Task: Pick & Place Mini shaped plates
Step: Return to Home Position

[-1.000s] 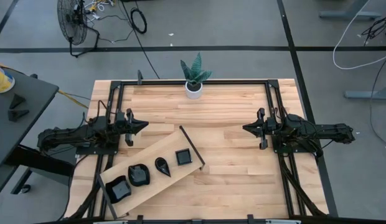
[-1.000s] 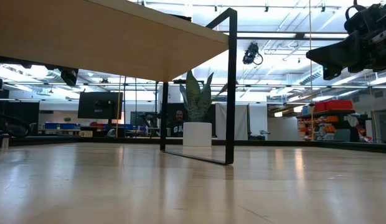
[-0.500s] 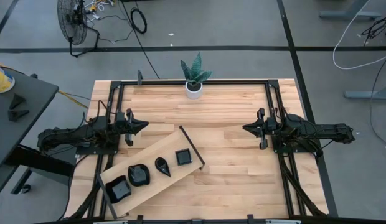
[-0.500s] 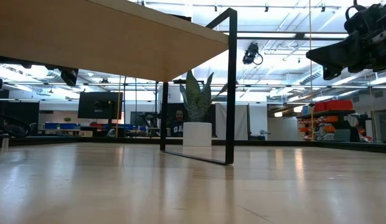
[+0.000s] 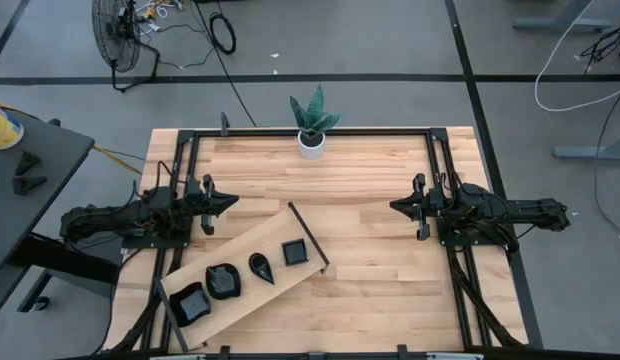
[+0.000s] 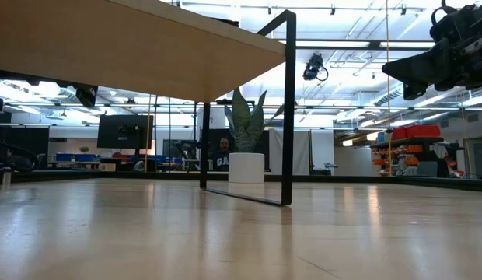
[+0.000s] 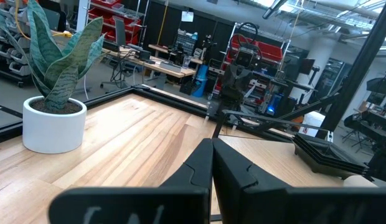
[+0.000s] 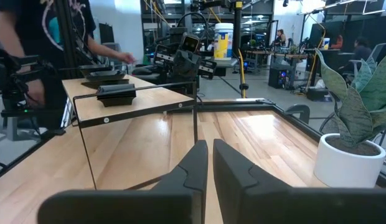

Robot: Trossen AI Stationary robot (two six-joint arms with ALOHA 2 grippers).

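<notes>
Several mini shaped plates, glossy black, lie in a row on a raised light wooden board (image 5: 245, 262) at the table's near left. They include a square one (image 5: 294, 252), a teardrop one (image 5: 261, 267) and a rounded one (image 5: 222, 282). They also show on the board top in the right wrist view (image 8: 116, 92). My left gripper (image 5: 231, 201) is shut and points level toward the table's middle, just beyond the board's far side. My right gripper (image 5: 394, 206) is shut and points level from the right, well clear of the plates. Neither holds anything.
The board stands on thin black metal legs (image 6: 288, 109), with open space beneath it. A white pot with a green plant (image 5: 312, 140) sits at the far edge's middle. A black frame (image 5: 430, 150) borders the table. A person (image 8: 31, 56) stands beyond the board, with a hand (image 8: 122, 57) out.
</notes>
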